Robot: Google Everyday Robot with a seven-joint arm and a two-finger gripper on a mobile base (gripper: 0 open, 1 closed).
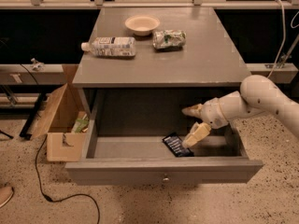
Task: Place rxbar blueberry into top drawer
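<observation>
The top drawer (121,171) is pulled out wide under the grey table, with its small knob at the front centre. The rxbar blueberry (176,144), a dark navy bar with pale lettering, lies flat on the drawer floor right of centre. My gripper (189,125) reaches into the drawer from the right, just above and to the right of the bar. Its fingers are spread apart. The lower fingertip (195,135) hangs close over the bar's right end and the upper one sits well above it. Nothing is between them.
On the table top (210,59) lie a plastic bottle (111,46), a pale bowl (142,24) and a green-and-white snack bag (168,38). An open cardboard box (58,125) stands on the floor left of the drawer. A black cable (44,181) trails across the floor.
</observation>
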